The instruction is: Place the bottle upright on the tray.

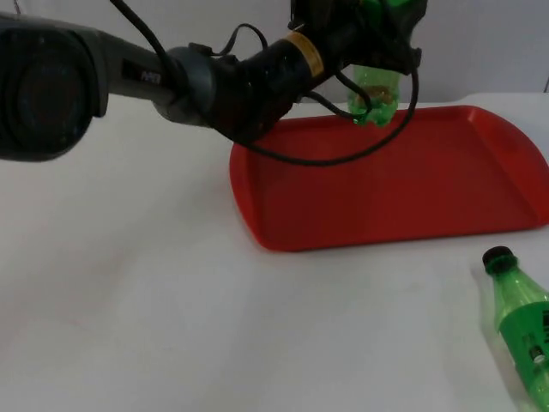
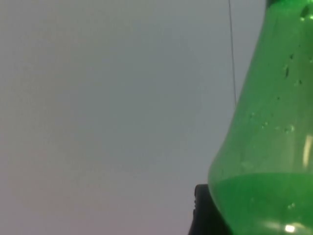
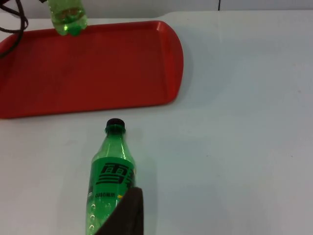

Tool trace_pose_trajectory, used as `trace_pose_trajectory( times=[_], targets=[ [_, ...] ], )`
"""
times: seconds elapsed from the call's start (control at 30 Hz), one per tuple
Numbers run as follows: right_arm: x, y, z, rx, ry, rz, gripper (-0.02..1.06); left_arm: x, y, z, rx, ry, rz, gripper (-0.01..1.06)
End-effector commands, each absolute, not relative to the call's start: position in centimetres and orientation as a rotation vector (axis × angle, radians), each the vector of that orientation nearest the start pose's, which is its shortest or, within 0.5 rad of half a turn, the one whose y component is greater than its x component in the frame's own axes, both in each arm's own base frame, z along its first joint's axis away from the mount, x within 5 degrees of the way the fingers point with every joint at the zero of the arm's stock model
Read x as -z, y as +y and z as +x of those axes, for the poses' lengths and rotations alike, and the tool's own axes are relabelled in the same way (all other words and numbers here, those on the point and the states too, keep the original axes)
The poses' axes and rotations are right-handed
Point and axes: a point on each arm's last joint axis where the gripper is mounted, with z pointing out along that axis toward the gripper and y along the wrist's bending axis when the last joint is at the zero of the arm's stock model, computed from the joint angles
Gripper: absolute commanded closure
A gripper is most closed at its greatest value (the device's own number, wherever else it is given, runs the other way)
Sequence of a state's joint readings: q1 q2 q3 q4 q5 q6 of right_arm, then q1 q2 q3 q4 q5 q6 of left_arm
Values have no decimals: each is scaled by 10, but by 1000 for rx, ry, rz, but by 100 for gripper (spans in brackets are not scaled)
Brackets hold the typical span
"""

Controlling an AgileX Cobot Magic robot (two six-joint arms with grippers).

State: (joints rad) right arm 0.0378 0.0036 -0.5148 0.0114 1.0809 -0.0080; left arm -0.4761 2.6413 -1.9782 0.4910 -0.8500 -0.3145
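1. White table top (image 1: 129, 283) carries a red tray (image 1: 412, 197); the left gripper (image 1: 360, 34) is clamped on a green bottle (image 1: 376, 94) held above the tray's far edge.
2. Left wrist view: liquid is seen low inside the bottle, so it is judged light, smooth and slippery; it is best gripped at mid-body.
3. Right wrist view: a second green bottle (image 3: 110, 181) lies on the table beside the waiting right gripper (image 3: 124, 215), whose finger opening cannot be told.

Left gripper (image 1: 377, 51) raised at the far side, fingers clamped

A green bottle (image 1: 375, 96) hung upright at the red tray's (image 1: 412, 193) far edge. Another green, black-capped bottle (image 3: 110, 181) lay on the table beside the tray.
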Motion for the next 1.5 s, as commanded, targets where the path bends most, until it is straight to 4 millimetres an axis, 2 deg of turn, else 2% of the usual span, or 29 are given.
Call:
trace_pose_trajectory(
  times=[0.0,0.23,0.43,0.7,1.03,1.1,1.13,1.2,1.23,1.3,1.37,1.4,1.47],
  targets=[
    [-280,1,-7,-25,2044,-44,0,-125,-294,495,639,1209,628,105],
    [-280,1,-7,-25,2044,-44,0,-109,-296,507,581,1183,622,105],
    [-280,1,-7,-25,2044,-44,0,-91,-296,509,518,1249,662,105],
    [-280,1,-7,-25,2044,-44,0,-67,-290,511,540,1300,581,105],
    [-280,1,-7,-25,2044,-44,0,-66,-291,510,542,1312,599,103],
    [-280,1,-7,-25,2044,-44,0,-66,-291,510,547,1314,596,99],
    [-280,1,-7,-25,2044,-44,0,-65,-291,510,554,1316,595,93],
    [-280,1,-7,-25,2044,-44,0,-66,-291,510,554,1313,596,69],
    [-280,1,-7,-25,2044,-44,0,-66,-291,510,554,1313,596,69],
    [-280,1,-7,-25,2044,-44,0,-66,-291,509,558,1313,594,47],
    [-280,1,-7,-25,2044,-44,0,-66,-291,509,562,1312,591,32],
    [-280,1,-7,-25,2044,-44,0,-66,-291,509,562,1312,591,32],
    [-280,1,-7,-25,2044,-44,0,-66,-291,509,562,1312,591,23]
  ],
)
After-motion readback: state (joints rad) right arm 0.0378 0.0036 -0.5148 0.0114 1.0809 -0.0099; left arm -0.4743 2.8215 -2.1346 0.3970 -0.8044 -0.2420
